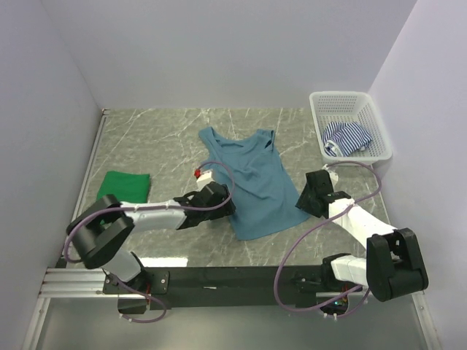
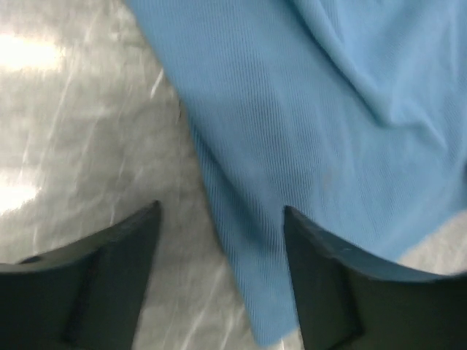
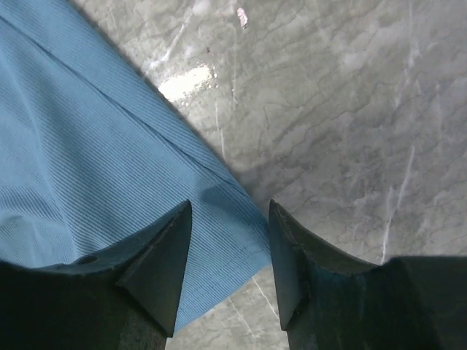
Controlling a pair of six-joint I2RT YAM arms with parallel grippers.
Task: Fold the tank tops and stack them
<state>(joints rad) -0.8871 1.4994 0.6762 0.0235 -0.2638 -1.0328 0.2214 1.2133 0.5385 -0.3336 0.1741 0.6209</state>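
the blue tank top lies flat in the middle of the tabletop. the left tool is at its lower left edge, fingers apart, with the cloth's edge between them. the right tool is at its lower right corner, fingers apart too, the corner between them. the green tank top lies folded at the left. the striped tank top sits in the white basket at the upper right.

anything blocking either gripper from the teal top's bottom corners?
Nothing visible. The left gripper has its open fingers straddling one bottom corner of the teal tank top; the right gripper straddles the other. Only bare table lies around both. The green top and basket sit well off to the sides.
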